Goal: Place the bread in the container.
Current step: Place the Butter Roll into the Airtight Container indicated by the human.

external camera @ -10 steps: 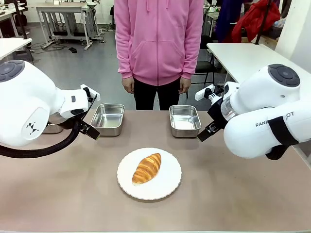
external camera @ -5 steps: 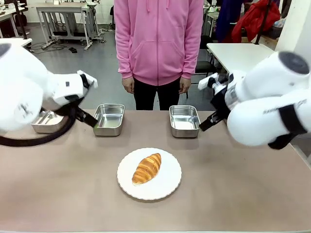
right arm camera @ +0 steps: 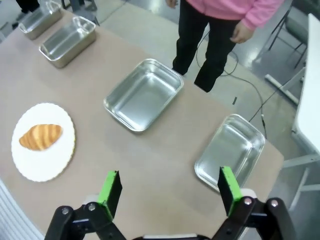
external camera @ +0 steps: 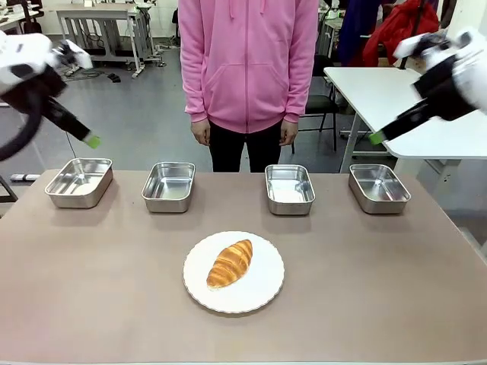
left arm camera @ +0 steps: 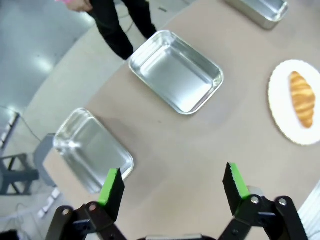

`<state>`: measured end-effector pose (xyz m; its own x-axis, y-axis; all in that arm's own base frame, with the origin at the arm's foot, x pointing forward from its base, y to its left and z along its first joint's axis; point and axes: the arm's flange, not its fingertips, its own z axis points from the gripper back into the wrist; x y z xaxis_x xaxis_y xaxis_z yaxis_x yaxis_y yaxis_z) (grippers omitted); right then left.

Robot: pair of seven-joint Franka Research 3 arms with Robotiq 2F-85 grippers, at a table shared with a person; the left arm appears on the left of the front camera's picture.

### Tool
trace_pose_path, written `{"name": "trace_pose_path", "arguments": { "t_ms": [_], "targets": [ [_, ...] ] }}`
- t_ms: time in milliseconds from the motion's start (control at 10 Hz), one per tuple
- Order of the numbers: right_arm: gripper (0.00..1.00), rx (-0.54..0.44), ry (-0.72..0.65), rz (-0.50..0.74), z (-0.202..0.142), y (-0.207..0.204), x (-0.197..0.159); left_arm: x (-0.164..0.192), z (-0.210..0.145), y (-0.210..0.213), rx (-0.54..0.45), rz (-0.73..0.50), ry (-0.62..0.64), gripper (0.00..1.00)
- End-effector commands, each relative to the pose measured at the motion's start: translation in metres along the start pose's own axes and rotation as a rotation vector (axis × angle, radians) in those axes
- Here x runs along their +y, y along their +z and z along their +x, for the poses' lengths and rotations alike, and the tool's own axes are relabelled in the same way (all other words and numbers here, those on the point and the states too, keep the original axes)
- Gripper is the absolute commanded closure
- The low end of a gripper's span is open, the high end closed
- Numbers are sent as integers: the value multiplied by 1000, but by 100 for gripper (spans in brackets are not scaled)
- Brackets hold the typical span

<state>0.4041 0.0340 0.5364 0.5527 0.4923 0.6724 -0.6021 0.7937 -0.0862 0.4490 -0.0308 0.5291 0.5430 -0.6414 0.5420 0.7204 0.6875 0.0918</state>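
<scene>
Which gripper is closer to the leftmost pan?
Left. The left gripper hangs in the air close by the leftmost pan; the right gripper hangs above the row's opposite end.

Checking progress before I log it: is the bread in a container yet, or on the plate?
On the plate. The bread lies on the white plate, and all four steel containers behind it are empty.

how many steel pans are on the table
4, in a row along the far side of the table: far-left pan, left-centre pan, right-centre pan, far-right pan. All are empty; none looks hidden.
</scene>
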Motion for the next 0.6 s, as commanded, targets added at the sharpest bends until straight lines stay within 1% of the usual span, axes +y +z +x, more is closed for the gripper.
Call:
{"name": "trace_pose_path", "arguments": {
  "t_ms": [0, 100, 200, 300, 500],
  "targets": [
    [0, -8, 38, 38, -13, 6, -42, 64, -13, -8, -11, -145, -72, 0],
    [0, -8, 29, 37, -25, 10, -59, 91, -30, -7, -47, -187, -117, 0],
    [0, -19, 33, 56, -37, 12, -75, 116, -47, -6, -77, -200, -105, 0],
    [0, -41, 41, 72, -46, 12, -85, 130, -60, -5, -106, -196, -92, 0],
    [0, -92, 47, 89, -53, 11, -90, 140, -75, 1, -148, -186, -61, 0]
  ]
}}
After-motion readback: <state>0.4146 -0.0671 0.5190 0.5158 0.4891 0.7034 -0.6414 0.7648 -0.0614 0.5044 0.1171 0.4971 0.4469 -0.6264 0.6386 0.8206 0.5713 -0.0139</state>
